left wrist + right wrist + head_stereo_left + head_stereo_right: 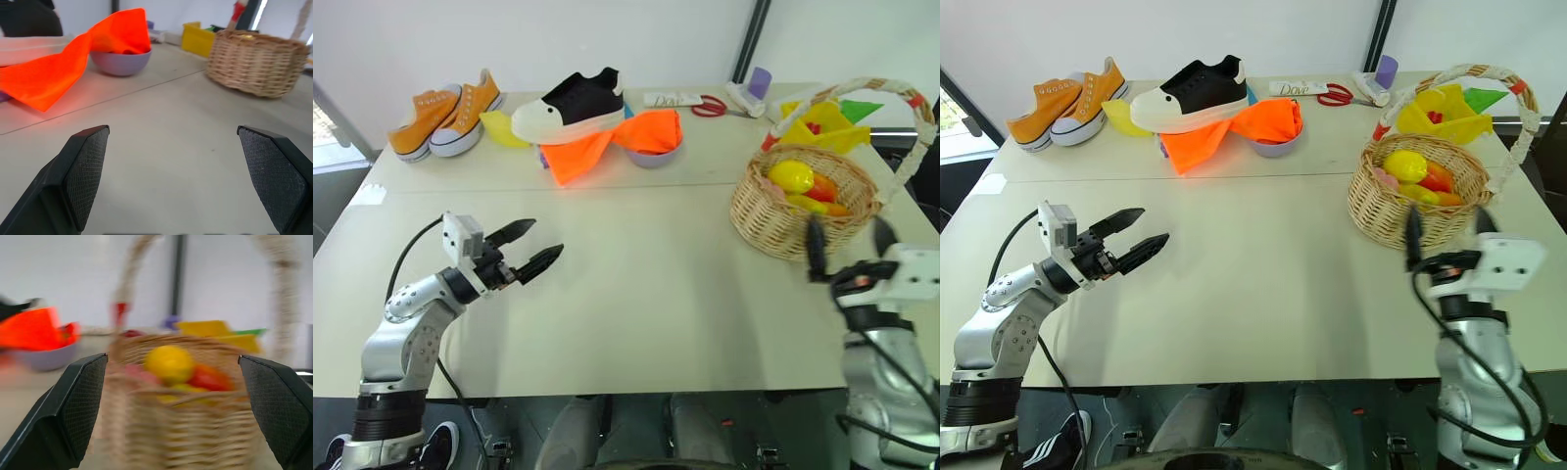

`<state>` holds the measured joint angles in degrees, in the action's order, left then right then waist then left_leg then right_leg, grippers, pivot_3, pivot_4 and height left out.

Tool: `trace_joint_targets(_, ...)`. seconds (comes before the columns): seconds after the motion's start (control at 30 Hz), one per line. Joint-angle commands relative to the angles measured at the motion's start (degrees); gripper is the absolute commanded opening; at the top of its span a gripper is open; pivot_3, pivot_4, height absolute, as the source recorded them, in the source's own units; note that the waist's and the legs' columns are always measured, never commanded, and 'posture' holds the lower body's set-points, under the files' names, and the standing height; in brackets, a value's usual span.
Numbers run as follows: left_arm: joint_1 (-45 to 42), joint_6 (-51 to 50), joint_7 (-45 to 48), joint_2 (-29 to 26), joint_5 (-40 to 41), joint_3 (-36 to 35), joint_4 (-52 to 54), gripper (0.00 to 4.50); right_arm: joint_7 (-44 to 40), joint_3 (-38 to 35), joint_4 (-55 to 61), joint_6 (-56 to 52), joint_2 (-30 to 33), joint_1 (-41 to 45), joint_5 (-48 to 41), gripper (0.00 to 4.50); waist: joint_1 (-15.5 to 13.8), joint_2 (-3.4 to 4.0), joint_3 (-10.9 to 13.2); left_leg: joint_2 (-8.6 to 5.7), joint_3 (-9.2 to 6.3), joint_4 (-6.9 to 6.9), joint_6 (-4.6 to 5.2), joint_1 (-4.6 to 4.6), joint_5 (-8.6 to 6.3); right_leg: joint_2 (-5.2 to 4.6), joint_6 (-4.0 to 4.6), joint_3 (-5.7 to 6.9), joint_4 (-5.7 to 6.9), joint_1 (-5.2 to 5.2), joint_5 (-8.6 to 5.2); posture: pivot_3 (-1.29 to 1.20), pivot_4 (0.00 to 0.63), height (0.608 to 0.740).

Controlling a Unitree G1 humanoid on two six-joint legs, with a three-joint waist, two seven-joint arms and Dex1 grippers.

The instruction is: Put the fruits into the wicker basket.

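Note:
The wicker basket stands on the right side of the table, its tall white-wrapped handle arching over it. Inside lie a yellow lemon, a pink peach against the near-left wall, and red-orange pieces. My right gripper is open and empty, just in front of the basket's near side, fingers pointing up toward it. The right wrist view looks between its pads at the lemon. My left gripper hangs open and empty over the bare left part of the table, pointing right toward the basket.
At the back of the table are a pair of orange sneakers, a black-and-white shoe, an orange cloth draped over a purple bowl, and red scissors. A yellow bin stands behind the basket.

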<state>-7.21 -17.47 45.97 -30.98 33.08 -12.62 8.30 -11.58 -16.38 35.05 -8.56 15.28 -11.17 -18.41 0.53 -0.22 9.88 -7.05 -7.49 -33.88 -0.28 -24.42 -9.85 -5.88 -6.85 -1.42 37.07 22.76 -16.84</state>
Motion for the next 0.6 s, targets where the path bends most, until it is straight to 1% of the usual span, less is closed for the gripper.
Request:
trace_joint_targets(0.03, 0.2, 2.55, -4.06, -0.05, -2.94, -2.74, -0.04, 4.5, -9.24, 7.43, 2.01, -1.49, 5.43, 0.69, -0.62, 4.45, 0.24, -0.01, 0.0, 0.0, 0.0, 0.0, 0.0, 0.0, 0.0, 0.0, 0.0, 0.0, 0.0, 0.0, 0.0, 0.0, 0.15, 0.74)
trace_joint_targets(0.17, 1.31, 3.8, -6.09, 0.26, -2.91, -5.13, -1.24, 4.5, -20.09, 11.28, -2.76, -5.5, 14.16, 4.86, -2.83, 4.45, 0.07, -0.01, 0.01, 0.01, -0.01, -0.03, 0.0, -0.01, 0.0, 0.0, 0.0, 0.04, -0.01, -0.01, 0.0, 0.0, 0.15, 0.74)
trace_joint_targets(0.27, 1.69, 6.58, -7.8, 0.66, -3.83, -7.52, -3.57, 4.5, -25.92, 12.8, -7.82, -5.85, 17.82, 9.64, -3.7, 4.45, 0.0, -0.07, 0.03, 0.01, -0.04, -0.02, 0.01, -0.02, 0.0, -0.01, -0.01, 0.1, -0.05, -0.03, 0.0, 0.0, 0.15, 0.74)
trace_joint_targets(0.43, 2.83, 9.42, -10.28, 1.82, -4.97, -9.48, -4.85, 4.5, -29.41, 14.26, -14.78, -4.25, 17.97, 15.82, -2.51, 4.45, -0.03, -0.13, 0.06, 0.01, -0.04, -0.03, 0.01, -0.03, 0.01, -0.03, -0.02, 0.11, -0.08, -0.06, 0.01, 0.0, 0.15, 0.74)
trace_joint_targets(0.6, 3.57, 10.13, -13.42, 2.21, -6.75, -10.46, -5.87, 4.5, -31.26, 15.13, -17.63, -2.6, 17.35, 17.43, -1.73, 4.45, -0.16, -0.15, 0.07, 0.0, -0.06, -0.02, 0.02, -0.04, 0.01, -0.03, -0.04, 0.13, -0.08, -0.05, 0.02, 0.0, 0.15, 0.74)
